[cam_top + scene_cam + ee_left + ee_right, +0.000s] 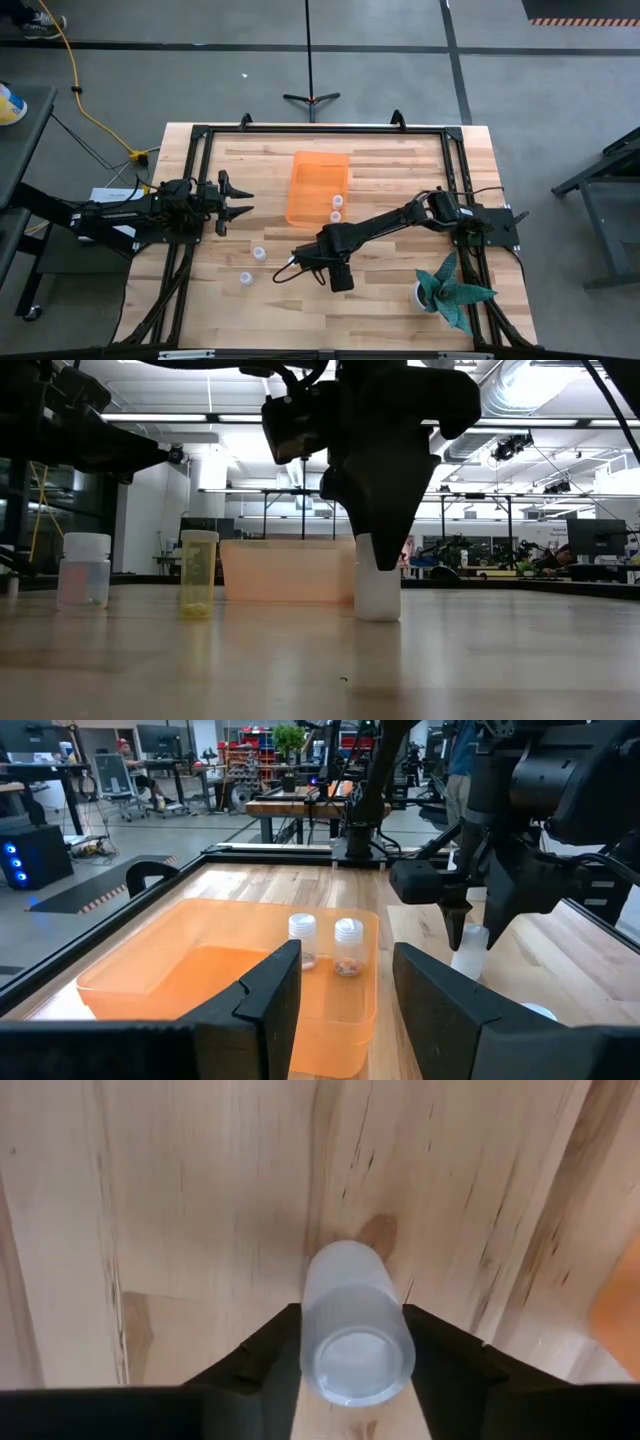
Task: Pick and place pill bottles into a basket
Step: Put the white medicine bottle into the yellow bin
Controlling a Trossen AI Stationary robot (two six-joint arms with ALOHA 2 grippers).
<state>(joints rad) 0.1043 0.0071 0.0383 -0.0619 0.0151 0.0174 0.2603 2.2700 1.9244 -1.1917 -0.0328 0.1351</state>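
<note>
Light wooden table (pixel 380 310) with a black frame (pixel 320 130) around its edge, grey floor around it; yellow cable (pixel 85 105) on the floor at far left, a tripod stand (pixel 310 97) beyond the table. Low view looks into a big workshop with ceiling lights and benches.

Orange basket (pixel 312 195) sits mid-table, two pill bottles (pixel 348 946) upright inside at its near-right corner. Two more bottles (pixel 259 254) stand on bare wood left of the right arm, well apart from the basket. White pot with teal plant (pixel 452 290) near the table's right edge.

Right gripper (pixel 355 1342) is down at the table just in front of the basket, fingers pinching one upright bottle (pixel 352 1330) from both sides; bottle base seems to rest on the wood, hard to be sure. Left gripper (pixel 238 201) hangs left of the basket, fingers spread, holding nothing. Right arm blocks part of the basket in the low view.
</note>
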